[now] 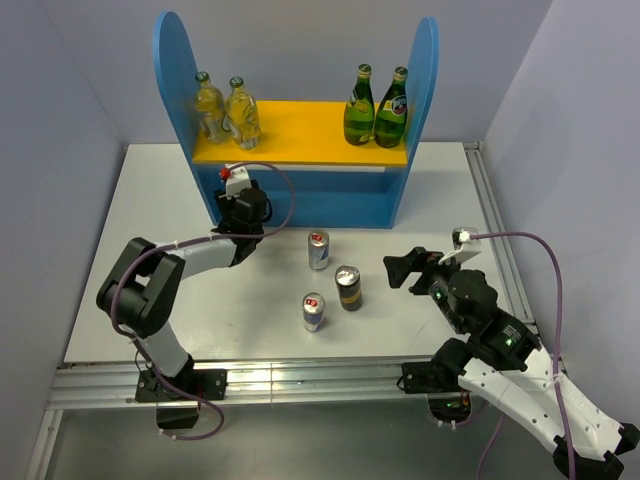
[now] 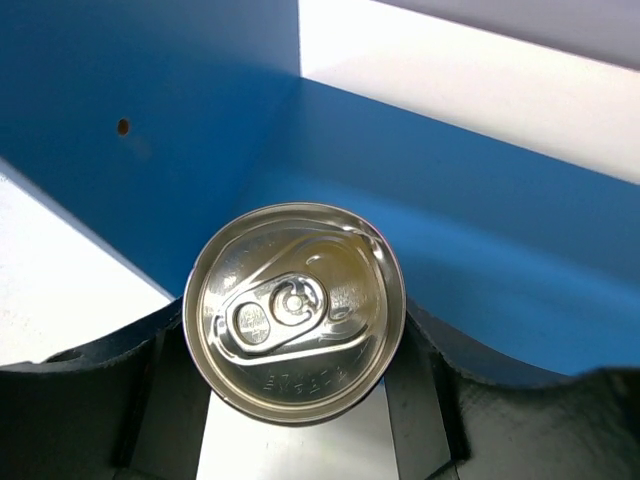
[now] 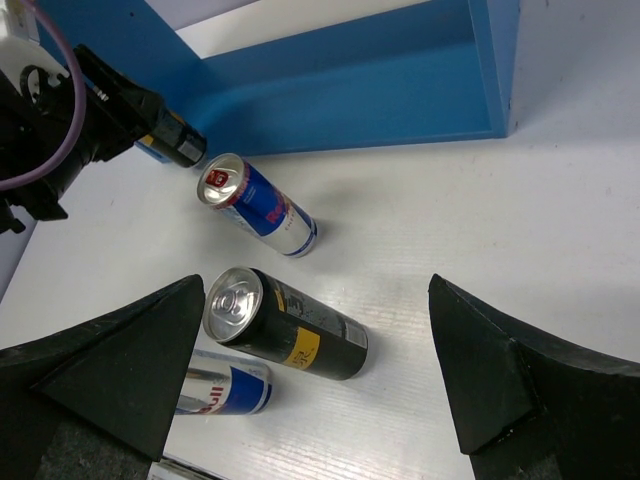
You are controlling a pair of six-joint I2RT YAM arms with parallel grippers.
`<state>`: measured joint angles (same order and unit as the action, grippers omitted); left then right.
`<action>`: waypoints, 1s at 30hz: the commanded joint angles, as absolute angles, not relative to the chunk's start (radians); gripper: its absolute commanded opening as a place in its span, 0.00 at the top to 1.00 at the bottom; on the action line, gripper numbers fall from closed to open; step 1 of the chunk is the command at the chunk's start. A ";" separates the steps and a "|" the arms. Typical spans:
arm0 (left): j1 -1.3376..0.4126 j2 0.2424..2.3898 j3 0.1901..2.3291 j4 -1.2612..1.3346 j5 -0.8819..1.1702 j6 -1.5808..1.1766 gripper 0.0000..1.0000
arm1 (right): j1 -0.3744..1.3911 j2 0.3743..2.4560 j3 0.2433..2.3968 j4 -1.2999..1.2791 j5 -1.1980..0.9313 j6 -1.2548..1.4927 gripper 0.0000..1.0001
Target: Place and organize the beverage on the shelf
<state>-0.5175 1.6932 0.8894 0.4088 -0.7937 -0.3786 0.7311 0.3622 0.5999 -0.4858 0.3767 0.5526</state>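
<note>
The blue shelf stands at the back with a yellow upper board. Two pale-yellow bottles stand on the board's left end. My left gripper is at the left of the lower level, shut on a black-gold can held upright between its fingers. That can also shows in the right wrist view. A second black-gold can and two silver cans stand on the table. My right gripper is open and empty, to the right of them.
Two green bottles stand on the right end of the yellow board. The table's right edge has a metal rail. In the right wrist view the black-gold can lies between and beyond my open fingers.
</note>
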 commanded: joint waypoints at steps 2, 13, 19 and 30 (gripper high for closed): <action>-0.459 1.750 0.968 0.422 -0.810 -0.371 1.00 | 0.739 0.365 0.598 -0.445 0.394 0.543 0.00; -0.443 1.726 0.947 0.468 -0.897 -0.482 1.00 | 0.741 0.380 0.597 -0.440 0.394 0.540 0.00; -0.445 1.710 0.937 0.529 -0.916 -0.450 1.00 | 0.741 0.385 0.598 -0.439 0.397 0.538 0.00; -0.440 1.764 0.953 0.680 -0.913 -0.371 1.00 | 0.739 0.383 0.597 -0.440 0.399 0.540 0.00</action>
